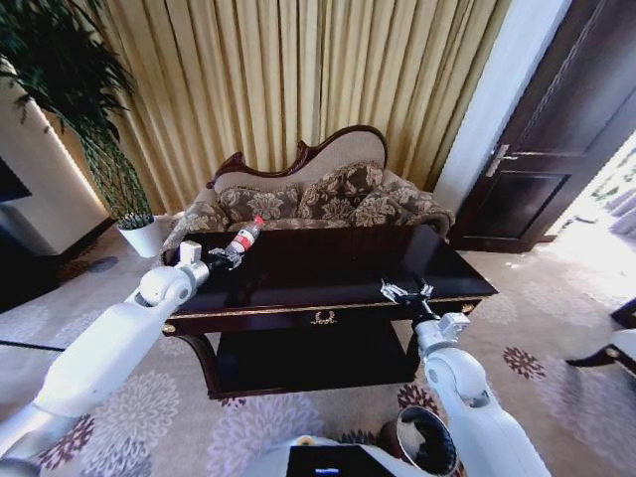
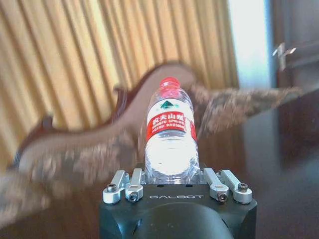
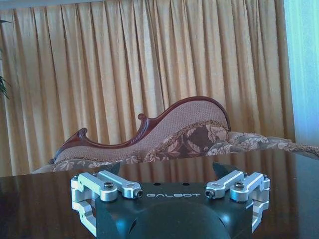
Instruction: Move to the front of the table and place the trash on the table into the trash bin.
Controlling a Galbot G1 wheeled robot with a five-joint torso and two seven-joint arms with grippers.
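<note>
The trash I see is a clear plastic bottle (image 1: pixel 244 237) with a red cap and red label. My left gripper (image 1: pixel 227 255) is shut on its lower body and holds it tilted above the left part of the dark glossy table (image 1: pixel 328 266). In the left wrist view the bottle (image 2: pixel 171 130) stands between the fingers of the left gripper (image 2: pixel 172 175). My right gripper (image 1: pixel 407 291) hovers open over the table's front right edge. The right wrist view shows the right gripper (image 3: pixel 169 172) spread wide with nothing in it. The trash bin (image 1: pixel 428 443), with its shiny metal rim, sits on the floor by my right arm.
A patterned chaise sofa (image 1: pixel 318 194) stands right behind the table, with gold curtains beyond. A potted plant (image 1: pixel 139 231) is at the back left and a dark door (image 1: pixel 556 139) at the right. Patterned carpet (image 1: pixel 537 328) surrounds the table.
</note>
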